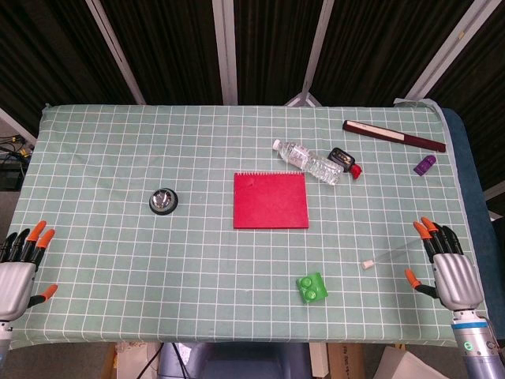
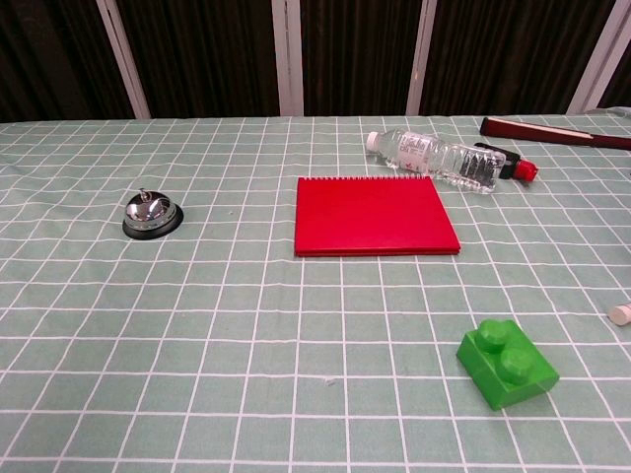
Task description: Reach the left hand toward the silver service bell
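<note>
The silver service bell (image 1: 163,200) on a black base stands on the left half of the green checked tablecloth; the chest view shows the bell (image 2: 152,213) upright, at mid-left. My left hand (image 1: 19,271) rests at the table's near left corner, fingers spread and holding nothing, well short of the bell. My right hand (image 1: 447,267) lies at the near right corner, open too. The chest view shows neither hand.
A red notebook (image 1: 270,200) lies at the centre. Behind it to the right are a plastic water bottle (image 1: 307,161), a black-and-red item (image 1: 346,161), a dark red long box (image 1: 393,136) and a purple object (image 1: 425,164). A green brick (image 1: 312,287) and white tube (image 1: 392,254) lie near front.
</note>
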`<state>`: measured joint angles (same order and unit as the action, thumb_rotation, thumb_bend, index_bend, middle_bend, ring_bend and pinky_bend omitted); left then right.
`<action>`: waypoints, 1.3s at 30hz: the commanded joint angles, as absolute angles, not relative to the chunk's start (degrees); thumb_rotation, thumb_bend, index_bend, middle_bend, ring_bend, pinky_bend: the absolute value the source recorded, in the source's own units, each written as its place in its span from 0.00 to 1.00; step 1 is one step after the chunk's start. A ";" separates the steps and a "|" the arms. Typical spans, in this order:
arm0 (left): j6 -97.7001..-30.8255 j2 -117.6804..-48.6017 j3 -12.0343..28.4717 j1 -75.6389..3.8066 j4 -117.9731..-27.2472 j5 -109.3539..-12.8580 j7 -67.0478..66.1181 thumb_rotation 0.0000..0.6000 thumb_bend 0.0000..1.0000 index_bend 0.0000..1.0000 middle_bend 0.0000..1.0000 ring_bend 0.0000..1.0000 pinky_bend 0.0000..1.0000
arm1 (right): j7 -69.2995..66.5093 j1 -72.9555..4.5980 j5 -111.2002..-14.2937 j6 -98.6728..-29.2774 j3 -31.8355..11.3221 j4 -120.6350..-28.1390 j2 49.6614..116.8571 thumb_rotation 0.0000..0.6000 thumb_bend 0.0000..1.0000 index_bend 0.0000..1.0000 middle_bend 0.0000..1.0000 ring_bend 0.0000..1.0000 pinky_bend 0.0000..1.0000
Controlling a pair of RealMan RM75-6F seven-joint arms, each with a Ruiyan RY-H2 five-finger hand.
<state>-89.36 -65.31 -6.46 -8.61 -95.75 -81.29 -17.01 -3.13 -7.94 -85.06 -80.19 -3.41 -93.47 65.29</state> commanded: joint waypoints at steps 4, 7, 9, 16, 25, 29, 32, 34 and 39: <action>-88.70 -65.36 -5.48 -8.39 -95.39 -81.03 -16.52 1.00 0.13 0.00 0.00 0.00 0.00 | -3.05 -7.90 -85.05 -80.21 -3.40 -93.58 65.23 1.00 0.35 0.00 0.00 0.00 0.00; -88.22 -65.20 -4.93 -8.22 -95.52 -80.81 -16.18 1.00 0.13 0.00 0.00 0.00 0.00 | -2.98 -7.81 -85.18 -80.45 -3.39 -93.64 65.21 1.00 0.35 0.00 0.00 0.00 0.00; -88.08 -65.13 -4.65 -8.04 -95.56 -80.96 -15.99 1.00 0.13 0.00 0.00 0.00 0.00 | -3.04 -7.79 -85.27 -80.46 -3.34 -93.71 65.20 1.00 0.35 0.00 0.00 0.00 0.00; -87.28 -65.12 -4.03 -7.60 -95.46 -81.77 -15.58 1.00 0.13 0.00 0.00 0.00 0.00 | -2.93 -7.76 -85.18 -80.47 -3.39 -93.66 65.18 1.00 0.35 0.00 0.00 0.00 0.00; -85.43 -64.86 -3.26 -7.50 -95.93 -81.81 -15.61 1.00 0.21 0.00 0.00 0.00 0.00 | -2.77 -7.80 -84.95 -80.28 -3.46 -93.56 65.26 1.00 0.35 0.00 0.00 0.00 0.00; -84.62 -65.06 -2.95 -7.71 -96.25 -82.12 -16.36 1.00 0.47 0.00 0.00 0.00 0.00 | -2.98 -7.82 -85.18 -80.35 -3.45 -93.49 65.31 1.00 0.35 0.00 0.00 0.00 0.00; -83.38 -65.53 -1.79 -9.10 -96.20 -82.62 -18.00 1.00 0.62 0.00 0.00 0.00 0.00 | -3.21 -7.90 -85.30 -80.24 -3.41 -93.48 65.35 1.00 0.35 0.00 0.00 0.00 0.00; -81.96 -66.03 -0.73 -10.64 -96.10 -82.83 -19.36 1.00 0.68 0.00 0.00 0.00 0.00 | -3.26 -7.99 -85.44 -80.18 -3.42 -93.46 65.38 1.00 0.35 0.00 0.00 0.00 0.00; -73.34 -68.59 3.60 -17.76 -95.58 -80.18 -23.67 1.00 0.75 0.00 0.00 0.00 0.00 | -3.41 -8.31 -85.65 -79.87 -3.46 -93.40 65.60 1.00 0.35 0.00 0.00 0.00 0.00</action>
<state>-77.39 -67.15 1.38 -14.47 -95.85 -81.90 -21.67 -3.40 -8.29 -85.66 -79.89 -3.44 -93.41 65.58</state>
